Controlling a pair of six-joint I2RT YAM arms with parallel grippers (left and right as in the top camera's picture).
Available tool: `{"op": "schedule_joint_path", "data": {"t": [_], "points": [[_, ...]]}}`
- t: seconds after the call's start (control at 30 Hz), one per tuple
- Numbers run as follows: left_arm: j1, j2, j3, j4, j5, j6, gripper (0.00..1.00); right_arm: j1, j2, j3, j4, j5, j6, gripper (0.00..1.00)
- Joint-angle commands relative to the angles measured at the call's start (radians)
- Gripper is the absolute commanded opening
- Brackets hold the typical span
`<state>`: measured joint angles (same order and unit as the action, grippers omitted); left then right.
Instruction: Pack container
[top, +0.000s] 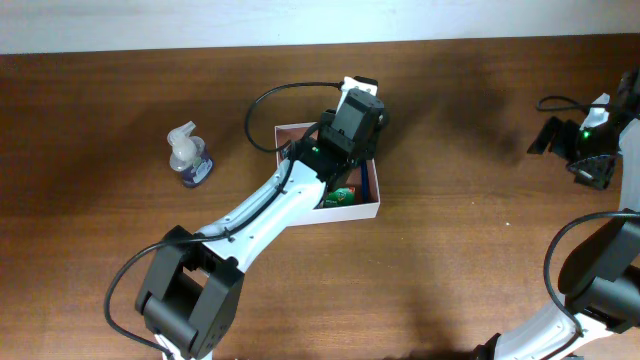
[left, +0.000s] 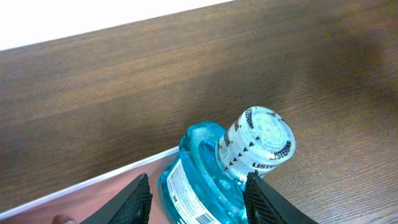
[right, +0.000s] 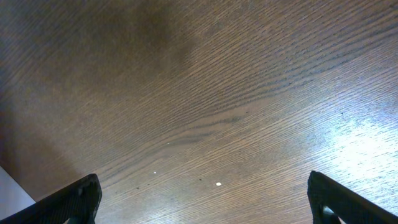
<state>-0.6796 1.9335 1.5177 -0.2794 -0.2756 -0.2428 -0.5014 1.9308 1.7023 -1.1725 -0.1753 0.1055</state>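
Observation:
The container (top: 350, 213) is a shallow white-walled box at mid-table; its white wall (left: 93, 182) and pinkish inside show in the left wrist view. A blue mouthwash bottle (left: 199, 186) with a white ribbed cap (left: 258, 140) lies tilted in it, cap end reaching over the wall. My left gripper (top: 352, 118) hangs over the box, its jaws (left: 198, 182) open on either side of the bottle. A strip of pink floor shows between the left finger and the bottle. My right gripper (top: 590, 160) stands wide open (right: 202, 186) over bare wood at the far right.
A small clear pump bottle with purple liquid (top: 188, 157) stands on the table left of the container. A green packet (top: 343, 195) lies inside the container near its front wall. A black cable (top: 270, 100) loops behind the left arm.

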Motion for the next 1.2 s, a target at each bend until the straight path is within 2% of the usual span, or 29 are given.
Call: {"op": "schedule_joint_path", "data": {"t": [0.0,0.1,0.33,0.67,1.17], "points": [[-0.028,-0.036,0.023,0.027,0.018,0.128,0.49,0.005,-0.005,-0.003,0.003,0.003,0.008,0.99],[-0.066,-0.036,0.023,0.052,-0.008,0.238,0.5,0.005,-0.005,-0.003,0.003,0.002,0.008,0.99],[-0.079,-0.035,0.022,0.085,-0.027,0.246,0.54,0.005,-0.005,-0.003,0.003,0.003,0.008,0.99],[-0.079,0.056,0.022,0.191,-0.027,0.375,0.58,0.005,-0.005,-0.003,0.003,0.002,0.008,0.99],[-0.031,0.109,0.022,0.235,-0.038,0.38,0.58,0.005,-0.005,-0.003,0.003,0.002,0.008,0.99]]}}
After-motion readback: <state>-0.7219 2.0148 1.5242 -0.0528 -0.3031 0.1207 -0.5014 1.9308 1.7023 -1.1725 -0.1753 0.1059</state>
